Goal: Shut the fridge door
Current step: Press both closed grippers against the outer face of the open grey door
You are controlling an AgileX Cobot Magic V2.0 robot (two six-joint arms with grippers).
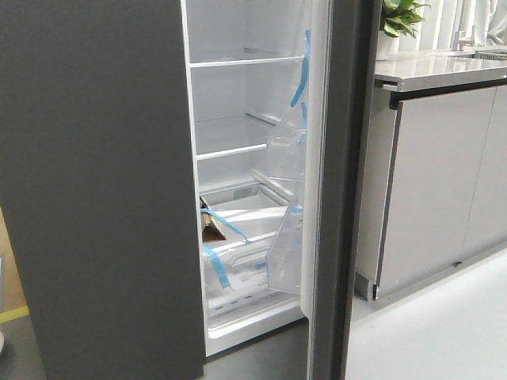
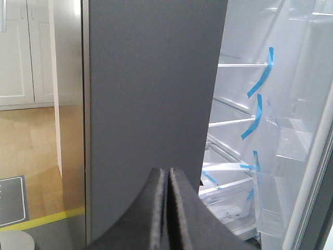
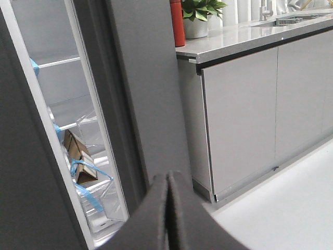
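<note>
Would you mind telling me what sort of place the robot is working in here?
Most likely a home-style kitchen, or a mock-up of one. An open fridge door shows white shelves and clear bins, light-grey cabinets stand beside it under a pale countertop, and a potted plant sits on top.

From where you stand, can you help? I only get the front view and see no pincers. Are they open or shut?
Observer: Both are shut and hold nothing, the left pincer and the right pincer alike.
Operator: What does the right one point at?
Observer: The outside of the open door. It is near it, but I cannot tell if they touch.
Operator: Is anything on the counter besides the plant?
Observer: Yes, a red bottle stands on the counter next to the plant.
</note>
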